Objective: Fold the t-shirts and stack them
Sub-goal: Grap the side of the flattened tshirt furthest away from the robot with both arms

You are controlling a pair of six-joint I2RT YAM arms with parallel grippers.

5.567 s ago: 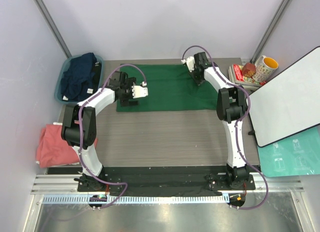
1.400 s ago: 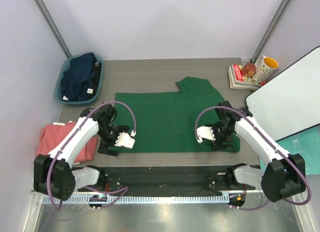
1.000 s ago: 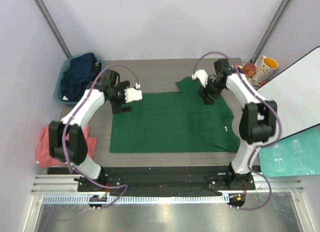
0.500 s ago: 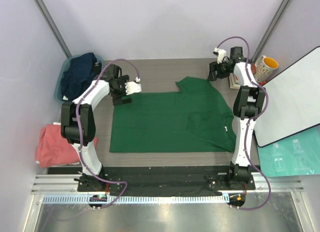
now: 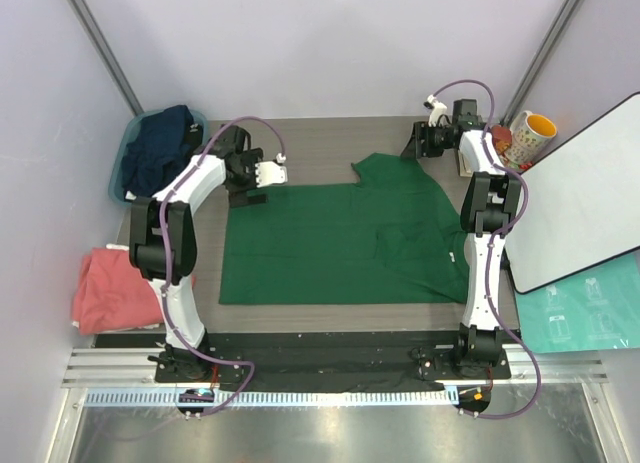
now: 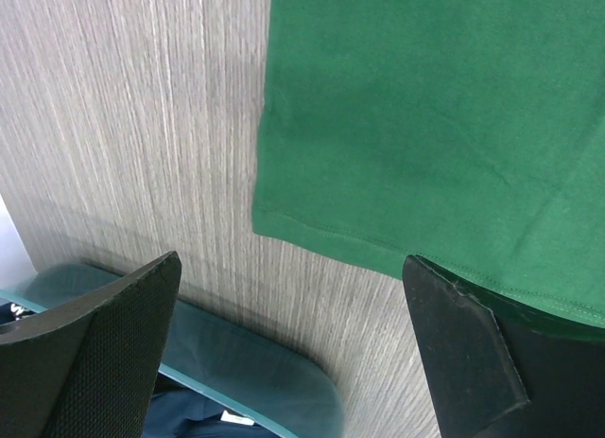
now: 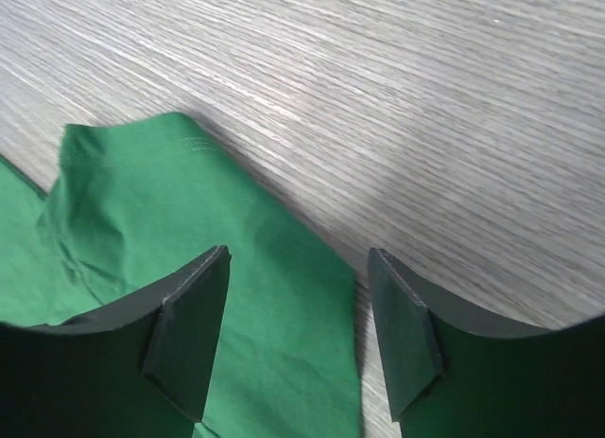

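A dark green t-shirt (image 5: 340, 238) lies spread flat on the table, one sleeve (image 5: 385, 168) poking out at the far edge. My left gripper (image 5: 262, 173) hovers open over its far left corner (image 6: 425, 126), with nothing between the fingers (image 6: 95, 362). Just past the sleeve's far end is my right gripper (image 5: 425, 141), its jaws apart. In the right wrist view the sleeve's edge (image 7: 284, 268) lies under that gripper (image 7: 298, 334), ungripped. A navy t-shirt (image 5: 160, 153) fills the teal tub. Left of the table sits a salmon-pink t-shirt (image 5: 105, 288).
The teal tub (image 5: 120, 163) stands at the far left corner; its rim (image 6: 255, 362) is just beyond my left fingers. Books (image 5: 478, 148) and a mug (image 5: 533, 133) sit at the far right. A white board (image 5: 580, 203) leans along the right side.
Over the last second my right gripper opened its jaws near the far sleeve, barely moving. My left gripper edged along the far left corner. The shirt has stayed flat.
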